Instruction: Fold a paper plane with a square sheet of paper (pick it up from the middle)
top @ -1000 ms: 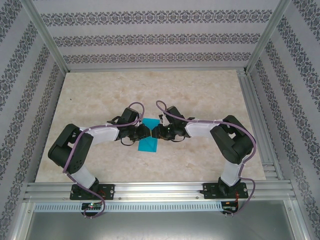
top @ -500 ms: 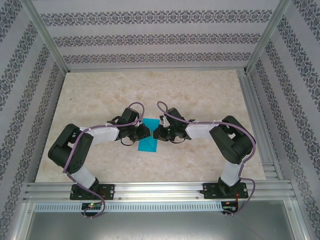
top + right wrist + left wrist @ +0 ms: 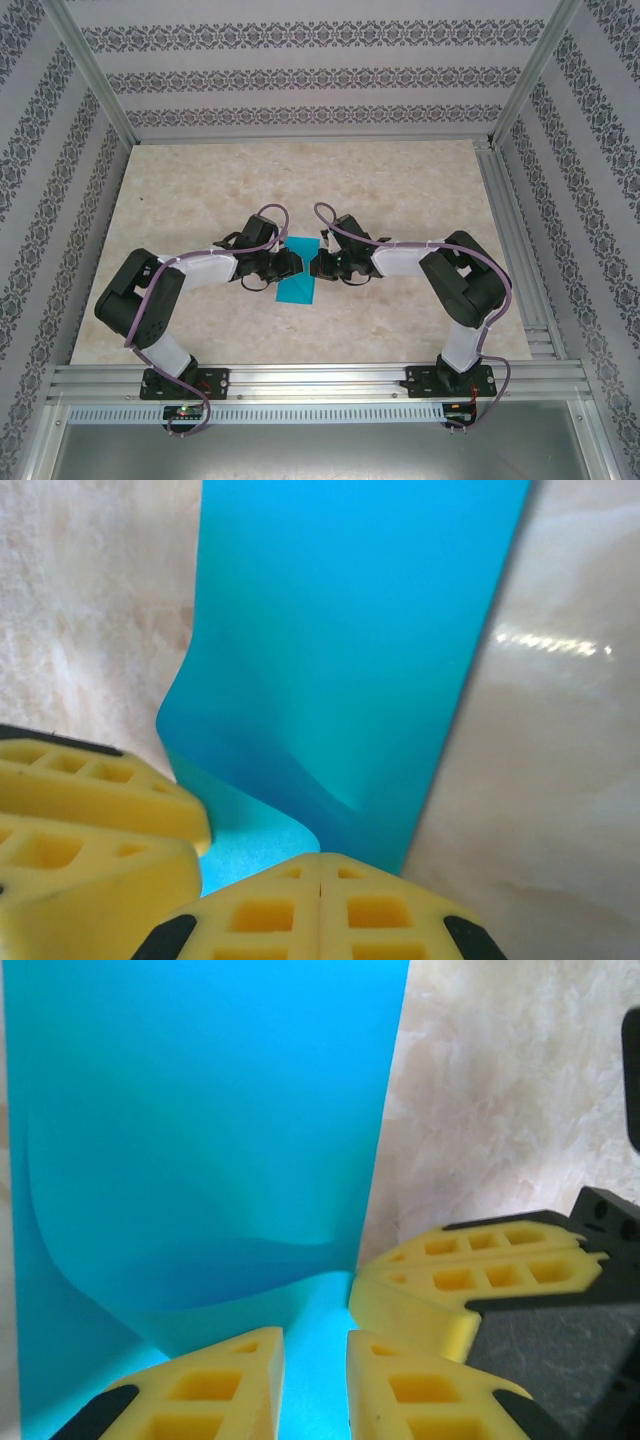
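The pick-up step is being worked. The square sheet of paper (image 3: 297, 288) is lying at the middle of the bench (image 3: 400, 190) and is being pinched about midway along by the closed right end effector (image 3: 320, 865), so a buckle is being raised there. The left end effector (image 3: 315, 1350) is being held just opposite, jaws slightly parted over the sheet, gripping nothing. A matching pinch is judged to be needed next. The pale marbled bench is being enclosed by patterned walls (image 3: 320, 75) and aluminium rails (image 3: 300, 380).

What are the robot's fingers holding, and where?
Right fingers pinch the blue paper at the middle of one edge; left fingers' hold cannot be told.
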Controlling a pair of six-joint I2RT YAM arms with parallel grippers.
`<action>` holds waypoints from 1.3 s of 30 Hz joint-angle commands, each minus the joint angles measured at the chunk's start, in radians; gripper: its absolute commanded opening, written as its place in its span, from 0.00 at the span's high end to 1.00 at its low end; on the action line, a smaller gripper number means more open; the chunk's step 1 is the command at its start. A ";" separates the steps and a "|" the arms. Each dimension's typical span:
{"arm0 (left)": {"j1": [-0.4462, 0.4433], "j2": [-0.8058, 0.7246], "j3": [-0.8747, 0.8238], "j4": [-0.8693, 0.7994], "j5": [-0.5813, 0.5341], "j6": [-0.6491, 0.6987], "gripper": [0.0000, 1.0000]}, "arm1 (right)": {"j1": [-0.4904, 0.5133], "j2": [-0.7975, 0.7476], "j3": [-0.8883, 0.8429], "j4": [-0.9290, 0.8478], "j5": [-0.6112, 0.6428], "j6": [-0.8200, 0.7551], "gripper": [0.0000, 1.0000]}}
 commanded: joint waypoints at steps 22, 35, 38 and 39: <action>-0.017 0.042 0.037 0.004 0.012 0.044 0.76 | -0.012 0.040 0.056 -0.042 0.041 -0.065 0.93; -0.017 0.025 0.031 0.001 0.014 0.043 0.76 | -0.001 0.016 0.023 -0.023 0.001 -0.031 0.92; -0.018 0.003 0.022 0.017 0.030 0.039 0.75 | 0.002 0.015 0.019 -0.029 0.008 -0.028 0.92; -0.017 -0.006 0.019 0.023 0.034 0.038 0.75 | 0.002 0.015 0.019 -0.033 0.013 -0.028 0.92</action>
